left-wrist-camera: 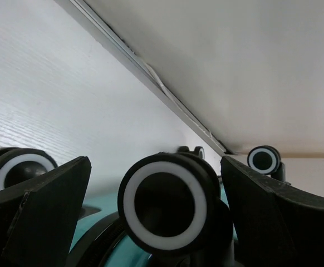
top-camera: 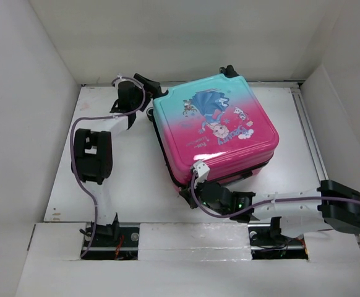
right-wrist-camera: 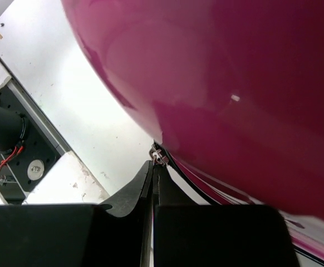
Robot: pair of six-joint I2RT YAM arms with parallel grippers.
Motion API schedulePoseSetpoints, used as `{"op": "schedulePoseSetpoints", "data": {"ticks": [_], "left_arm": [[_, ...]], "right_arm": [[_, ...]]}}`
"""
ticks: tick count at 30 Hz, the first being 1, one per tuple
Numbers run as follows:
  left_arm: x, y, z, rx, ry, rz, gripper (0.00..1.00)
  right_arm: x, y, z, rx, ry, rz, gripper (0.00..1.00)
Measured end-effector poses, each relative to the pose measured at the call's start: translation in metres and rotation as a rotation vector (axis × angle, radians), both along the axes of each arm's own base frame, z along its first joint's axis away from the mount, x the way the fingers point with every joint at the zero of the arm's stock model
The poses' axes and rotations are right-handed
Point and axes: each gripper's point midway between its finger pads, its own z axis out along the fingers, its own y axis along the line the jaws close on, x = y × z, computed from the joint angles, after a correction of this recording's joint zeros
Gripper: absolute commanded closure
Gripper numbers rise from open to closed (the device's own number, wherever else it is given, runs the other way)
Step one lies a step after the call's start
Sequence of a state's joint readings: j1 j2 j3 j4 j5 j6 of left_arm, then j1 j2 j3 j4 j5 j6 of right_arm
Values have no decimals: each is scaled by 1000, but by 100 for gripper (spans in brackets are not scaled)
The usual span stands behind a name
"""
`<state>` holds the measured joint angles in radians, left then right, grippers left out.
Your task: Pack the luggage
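- The luggage (top-camera: 217,130) lies flat on the white counter (top-camera: 124,179), right of centre and towards the far wall. Its lid is down and its pink-to-teal printed shell faces up.
- My left fingers (left-wrist-camera: 45,217) stand wide apart at its far-left corner, one on each side of a black-and-white wheel (left-wrist-camera: 165,208), gripping nothing.
- My right fingers (right-wrist-camera: 131,192) are pressed together at the near corner, under the pink shell. A small metal piece (right-wrist-camera: 157,154), likely the zipper pull, sits right at their tips, but I cannot tell whether it is pinched.
- A dark gap shows along the near-right seam, so I judge that the packing is down to zipping shut.
- Next I need a sure pinch on the pull and a steady draw along the seam, with the left arm bracing the case.
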<state>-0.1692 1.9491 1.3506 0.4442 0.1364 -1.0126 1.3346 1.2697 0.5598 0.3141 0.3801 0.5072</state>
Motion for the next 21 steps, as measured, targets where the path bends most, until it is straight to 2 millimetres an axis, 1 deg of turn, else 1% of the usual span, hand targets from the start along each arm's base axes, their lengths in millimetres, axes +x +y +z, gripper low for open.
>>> {"op": "schedulePoseSetpoints", "data": {"ticks": [3, 5, 7, 9, 10, 13, 14, 16, 17, 18, 20, 21], "left_arm": [[4, -4, 3, -51, 8, -15, 0], [10, -7, 5, -93, 2, -26, 0], [14, -13, 4, -139, -1, -44, 4], [17, -17, 0, -192, 5, -53, 10], [19, -18, -2, -213, 8, -53, 20], [20, -21, 2, -290, -11, -50, 34], [19, -22, 6, -317, -27, -50, 50], [19, -24, 12, -367, -50, -45, 62], [18, -24, 12, -379, -54, -42, 69], [17, -24, 13, -397, -57, -38, 82], [16, -25, 13, -421, -61, -37, 97], [15, -25, 14, -433, -66, -38, 100]], "right_arm": [[0, 0, 0, 1, 1, -1, 100], [0, 0, 0, 1, 2, -1, 100], [0, 0, 0, 1, 2, -1, 100], [0, 0, 0, 2, 4, -2, 100], [0, 0, 0, 2, 4, -3, 100], [0, -1, 0, 3, 4, -3, 100], [-1, -2, 0, 4, 4, -2, 100], [-2, -4, 0, 11, 8, -3, 100], [-3, -6, 1, 15, 9, -3, 100], [-3, -7, 1, 18, 11, -2, 100], [-5, -11, 2, 18, 16, -3, 100], [-5, -14, 2, 23, 20, -5, 100]]}}
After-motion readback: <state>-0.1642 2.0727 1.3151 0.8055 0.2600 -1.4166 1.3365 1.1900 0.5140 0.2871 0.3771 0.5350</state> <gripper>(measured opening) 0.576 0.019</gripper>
